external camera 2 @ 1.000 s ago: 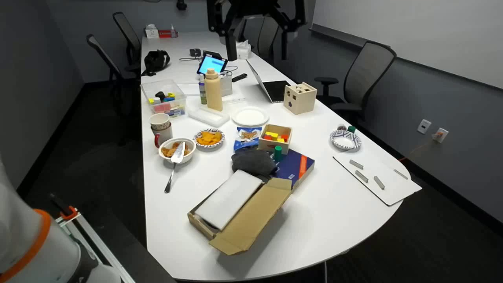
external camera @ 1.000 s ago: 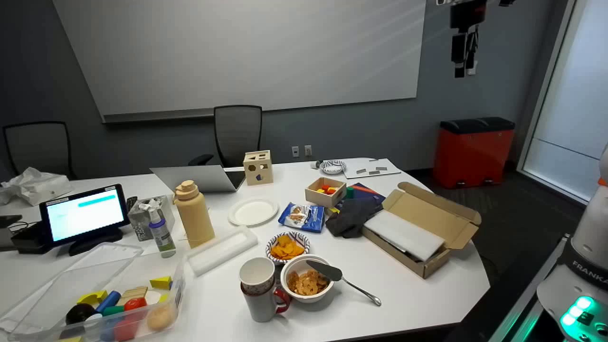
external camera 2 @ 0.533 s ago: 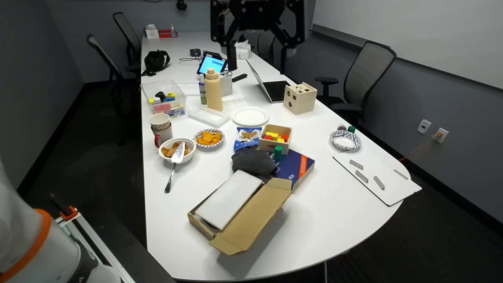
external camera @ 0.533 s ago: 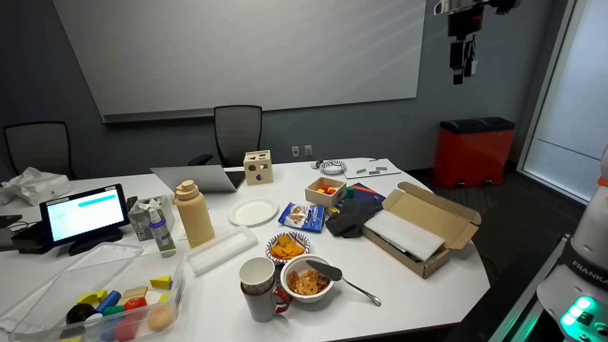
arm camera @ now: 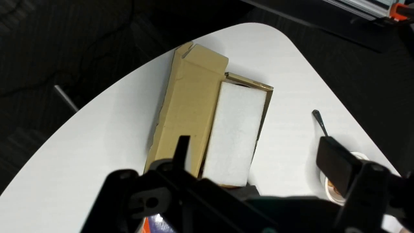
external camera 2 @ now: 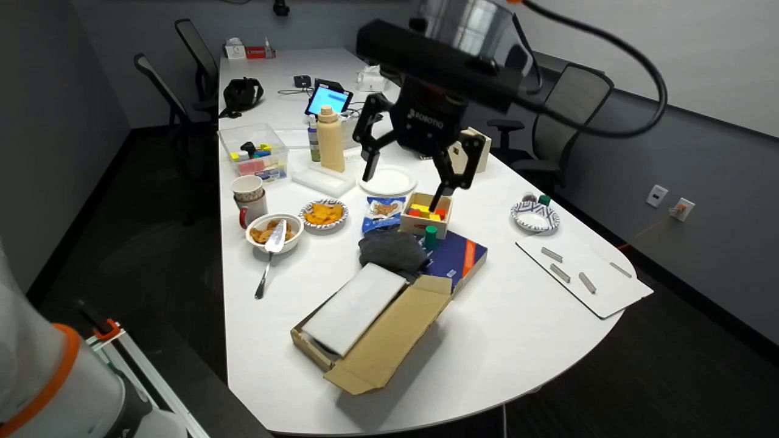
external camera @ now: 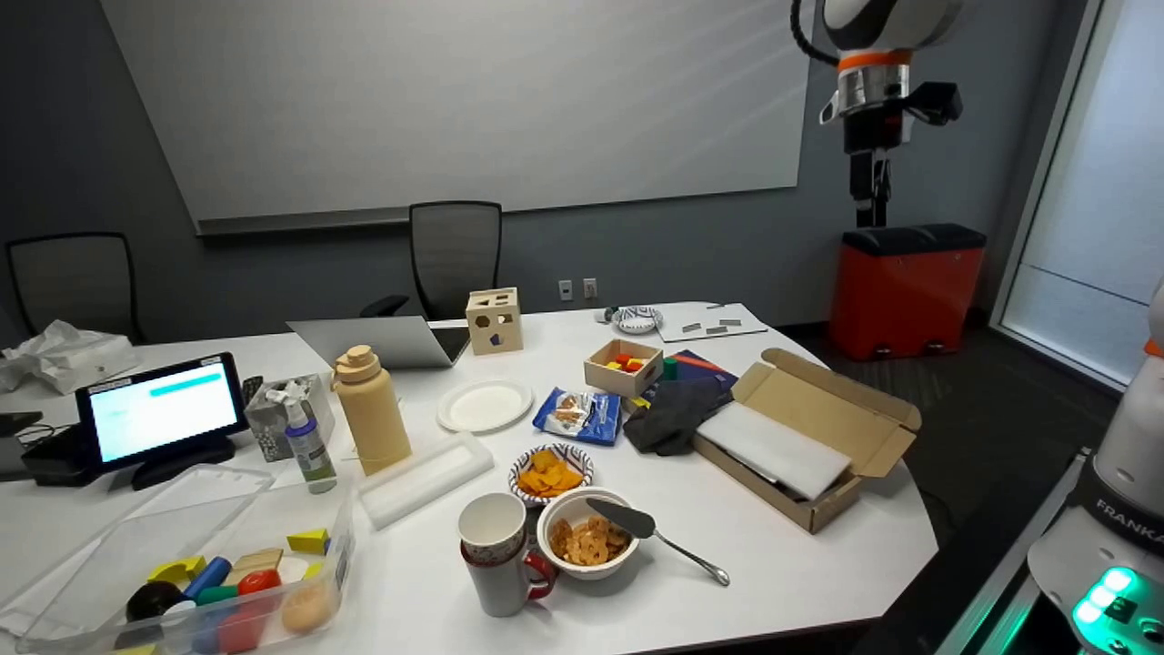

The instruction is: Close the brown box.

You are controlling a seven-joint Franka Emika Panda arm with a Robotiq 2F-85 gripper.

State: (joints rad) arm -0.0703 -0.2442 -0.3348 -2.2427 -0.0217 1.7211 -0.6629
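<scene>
The brown box (external camera: pixel 757 480) is a flat cardboard box on the white table and also shows in an exterior view (external camera 2: pixel 311 348). Its lid flap (external camera 2: pixel 389 340) is open and tilts outward, casting a shadow on the table. A white slab (external camera 2: pixel 356 309) lies inside the box. In the wrist view the lid (arm camera: pixel 192 103) lies left of the slab (arm camera: pixel 237 132). My gripper (external camera 2: pixel 401 192) is open and empty, high above the table and apart from the box. It also shows in an exterior view (external camera: pixel 870 218) and in the wrist view (arm camera: pixel 255 140), where it covers the near end of the box.
A dark cloth (external camera 2: pixel 392 250) and a blue box (external camera 2: pixel 451 260) adjoin the brown box's far end. A wooden tray of blocks (external camera 2: pixel 420 226) stands behind them. A bowl with a cake server (external camera 2: pixel 275 238) lies to the side. The table's rounded edge (arm camera: pixel 97 97) runs beyond the lid.
My gripper has come down and turned about its axis; more of the arm and wrist shows in both exterior views. It has stayed open. The box and its lid have not moved.
</scene>
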